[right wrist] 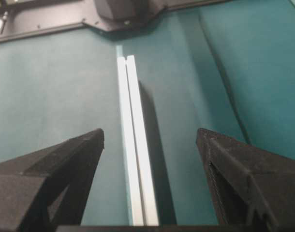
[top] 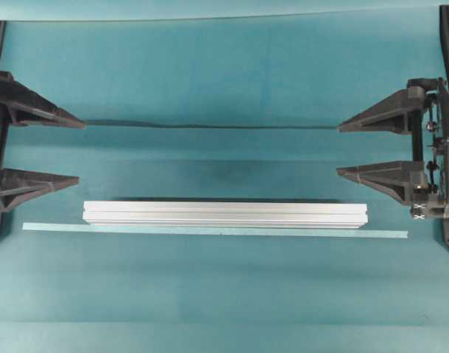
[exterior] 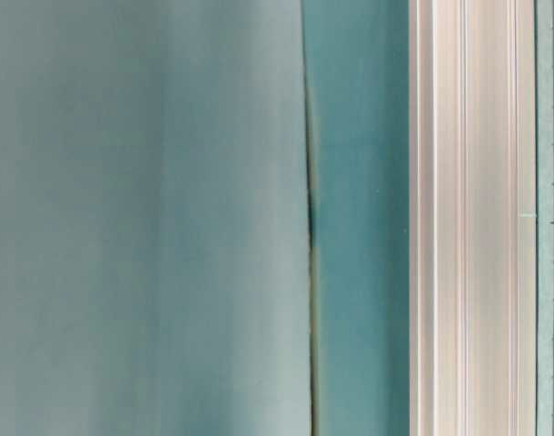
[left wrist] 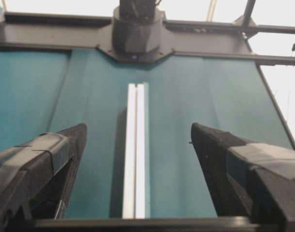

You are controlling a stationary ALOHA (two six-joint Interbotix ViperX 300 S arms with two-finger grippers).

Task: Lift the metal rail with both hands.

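We see the metal rail (top: 224,214) lying crosswise on the worktop (top: 224,294), one end toward each arm; left end effector (top: 81,151) and right end effector (top: 338,151) gape wide, empty, equally near.

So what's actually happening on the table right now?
Nothing is held yet. The metal rail lies flat on the teal cloth, alongside the pale tape strip. The left gripper and right gripper sit open at opposite ends of the table, each pointing inward, clear of the rail.
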